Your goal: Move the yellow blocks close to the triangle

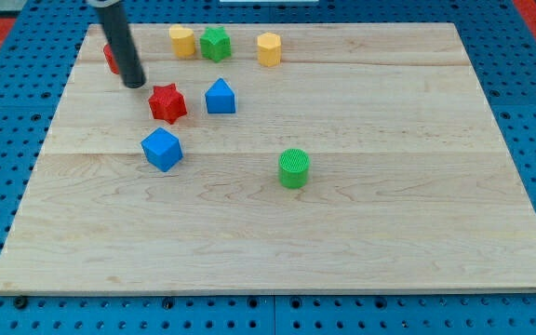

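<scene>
My tip (135, 84) rests on the wooden worktop (361, 242) near its top left corner, the dark rod (121, 42) slanting up from it toward the view's top left. There is no gripper here, only this bare rod end, and it holds nothing and touches no block that I can make out.

Just to the tip's left, partly hidden behind the rod, sits a red block (111, 59) whose shape I cannot tell. Just to the tip's lower right lies the red star-shaped block (167, 102), near but apart from the tip. Beyond the star to the right stands the blue triangle-topped block (221, 96), close beside the star. Below the tip and somewhat right lies the blue cube (162, 149).

Up and to the right of the tip, along the worktop's top edge, three blocks stand in a row: a yellow block (182, 41) with a rounded outline, the green star-shaped block (216, 43) right against it, and farther right a second yellow block (269, 48) that looks hexagonal. Both yellow ones sit above the blue triangle-topped block, near it but not beside it.

Farthest from the tip, toward the lower right, stands the green cylinder (294, 167), alone near the worktop's middle.

Count: two yellow, two green, two blue, two red, eight blocks in all.
</scene>
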